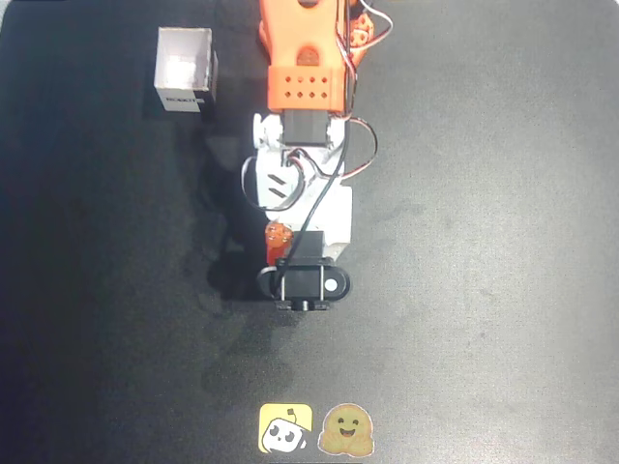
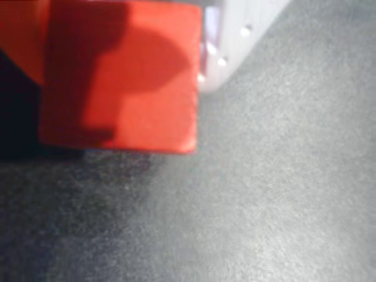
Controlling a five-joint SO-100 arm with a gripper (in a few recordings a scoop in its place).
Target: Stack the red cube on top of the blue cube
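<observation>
Gripping red cube [image 2: 120, 76] in jaws, wrist view | overhead: white open box [image 1: 185, 69] on table [image 1: 484, 242]

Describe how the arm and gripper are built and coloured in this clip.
In the overhead view the arm has orange printed upper links, one plate with rows of small round holes, then white lower sections. Black motor blocks sit between them, and thin black, red and white cables loop along the side. The gripper shows a translucent orange finger beside a black motor housing.
</observation>
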